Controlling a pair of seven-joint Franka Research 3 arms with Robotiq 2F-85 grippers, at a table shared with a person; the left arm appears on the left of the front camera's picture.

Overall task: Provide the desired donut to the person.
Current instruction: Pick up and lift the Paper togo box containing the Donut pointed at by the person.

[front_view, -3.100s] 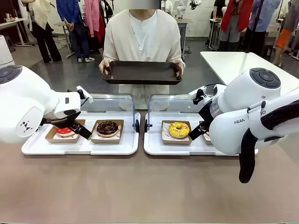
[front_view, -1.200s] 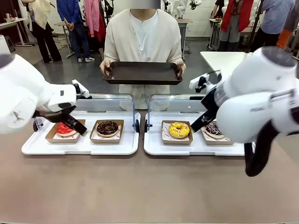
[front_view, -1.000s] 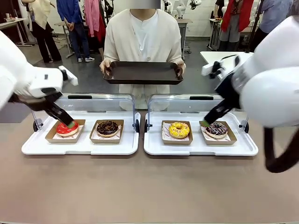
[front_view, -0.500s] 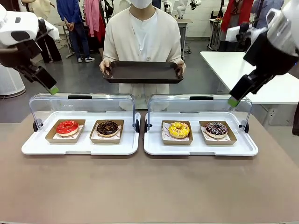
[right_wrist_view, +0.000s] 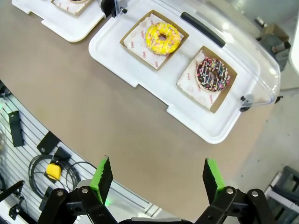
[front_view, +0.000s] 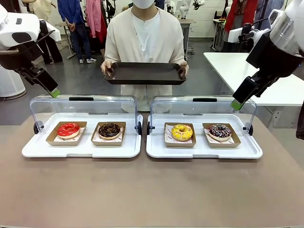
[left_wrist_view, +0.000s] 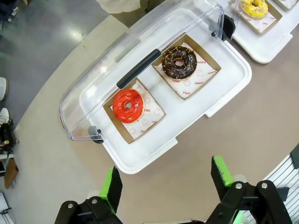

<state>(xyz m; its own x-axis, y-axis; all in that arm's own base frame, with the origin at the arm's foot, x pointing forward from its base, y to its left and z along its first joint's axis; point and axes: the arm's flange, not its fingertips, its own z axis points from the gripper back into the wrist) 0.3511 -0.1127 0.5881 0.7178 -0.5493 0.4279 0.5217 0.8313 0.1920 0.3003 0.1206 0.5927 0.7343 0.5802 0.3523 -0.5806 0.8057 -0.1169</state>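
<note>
We see a long brown table (front_view: pixel 152 190) in a busy workroom with a grey floor. At the table's far side stands the person (front_view: pixel 145 38), both hands holding a dark tray (front_view: pixel 145 73) level.

High above the table's left end hangs the left gripper (left_wrist_view: pixel 166 175), jaws spread wide and holding nothing. Above the table's right end, the right gripper (right_wrist_view: pixel 156 170) is just as wide and bare.

On the table sit two white trays, the left tray (front_view: pixel 80 151) and the right tray (front_view: pixel 204 153). Their clear lids (front_view: pixel 83 107) seem tipped back toward the table's far edge.

Four donuts lie in brown card boxes, two to a tray. From the table's left end: red donut (front_view: pixel 68 129), chocolate donut (front_view: pixel 109 129), yellow donut (front_view: pixel 182 131), sprinkled donut (front_view: pixel 220 130).
</note>
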